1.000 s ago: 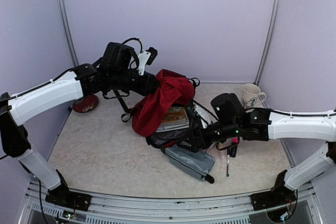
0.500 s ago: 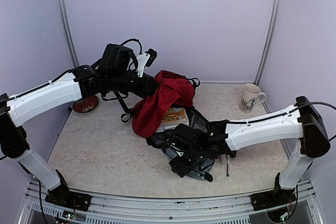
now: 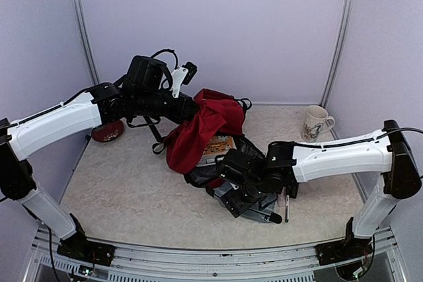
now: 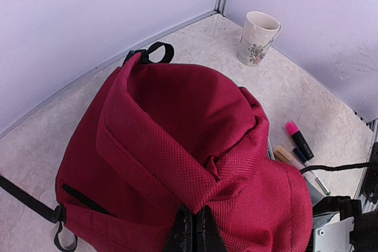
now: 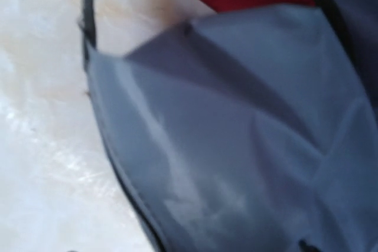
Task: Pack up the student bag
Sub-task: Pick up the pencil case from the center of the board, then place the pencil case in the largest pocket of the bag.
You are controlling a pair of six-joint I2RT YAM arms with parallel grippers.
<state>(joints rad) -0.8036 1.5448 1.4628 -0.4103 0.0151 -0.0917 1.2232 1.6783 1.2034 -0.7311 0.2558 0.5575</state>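
Seemingly pinched, student bag (image 4: 177, 146) hangs from left gripper (image 4: 190, 223).

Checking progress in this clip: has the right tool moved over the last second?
Yes. The right tool has gone down and toward the near edge, away from the mug, and is now over the grey pouch.

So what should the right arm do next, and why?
Probably close the right jaws on the grey pouch. That arm sits close over it, and the left jaws pinch the red backpack, holding its fabric lifted, seemingly ready to receive it.
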